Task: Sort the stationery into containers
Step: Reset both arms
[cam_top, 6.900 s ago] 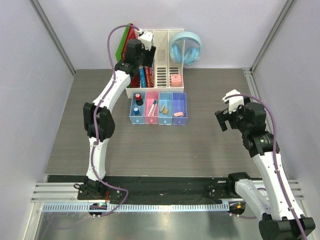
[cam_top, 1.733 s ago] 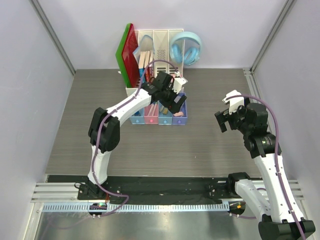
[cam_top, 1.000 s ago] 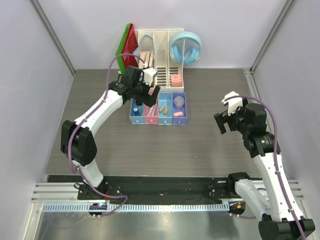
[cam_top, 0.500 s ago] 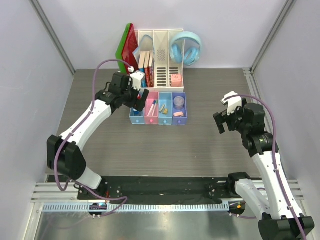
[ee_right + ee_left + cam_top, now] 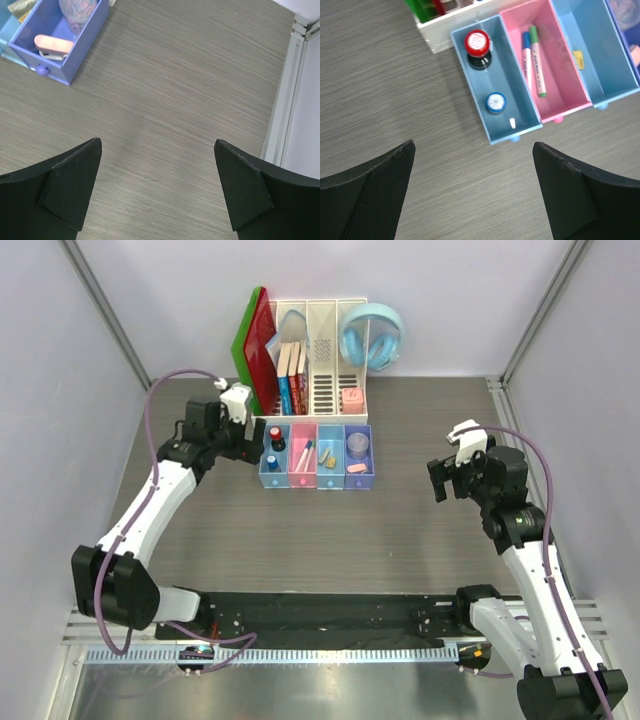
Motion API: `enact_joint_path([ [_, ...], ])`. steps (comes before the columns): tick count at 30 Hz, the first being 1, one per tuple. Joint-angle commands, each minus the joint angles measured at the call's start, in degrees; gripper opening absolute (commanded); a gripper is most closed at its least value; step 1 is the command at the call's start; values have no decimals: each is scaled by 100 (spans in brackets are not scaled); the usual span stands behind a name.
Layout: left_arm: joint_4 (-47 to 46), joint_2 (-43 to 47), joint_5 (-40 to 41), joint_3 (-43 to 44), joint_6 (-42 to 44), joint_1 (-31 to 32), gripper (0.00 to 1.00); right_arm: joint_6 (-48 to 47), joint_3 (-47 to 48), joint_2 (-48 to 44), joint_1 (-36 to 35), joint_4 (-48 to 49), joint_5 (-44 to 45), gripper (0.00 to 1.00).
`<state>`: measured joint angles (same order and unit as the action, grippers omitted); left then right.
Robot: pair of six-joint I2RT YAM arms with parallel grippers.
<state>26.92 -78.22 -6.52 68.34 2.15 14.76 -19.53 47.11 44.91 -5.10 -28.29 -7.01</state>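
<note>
This is a robotics lab test cell, I think: a left arm [image 5: 150, 510] and a right arm [image 5: 530, 560] bolted to a metal rail [image 5: 110, 628], plain white panels [image 5: 50, 440] on aluminium posts [image 5: 107, 312] around a grey counter [image 5: 400, 540].

Surfaces: mostly plastic on wood-grain.
Table [image 5: 380, 75] is showing matt grey wood-grain; trays [image 5: 502, 75] are looking like smooth, slightly glossy plastic; stamp [image 5: 477, 42] top is shining red; left gripper [image 5: 473, 145] fingers [image 5: 375, 192] are reading matt black, finely textured; side rail [image 5: 285, 100] is looking like brushed metal.
</note>
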Motion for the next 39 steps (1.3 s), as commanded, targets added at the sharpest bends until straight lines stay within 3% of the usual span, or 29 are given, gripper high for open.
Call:
enact_joint_path([
  [1, -836, 482, 80, -451, -416, -324, 100, 405, 17, -70, 18, 657, 234, 100],
  [19, -2630, 782, 951, -1709, -602, -712, 100, 1742, -501, 730, 27, 3030, 1254, 100],
  [39, -2806, 641, 1021, -1753, -699, -764, 100, 1707, -651, 888, 18, 3093, 1263, 100],
])
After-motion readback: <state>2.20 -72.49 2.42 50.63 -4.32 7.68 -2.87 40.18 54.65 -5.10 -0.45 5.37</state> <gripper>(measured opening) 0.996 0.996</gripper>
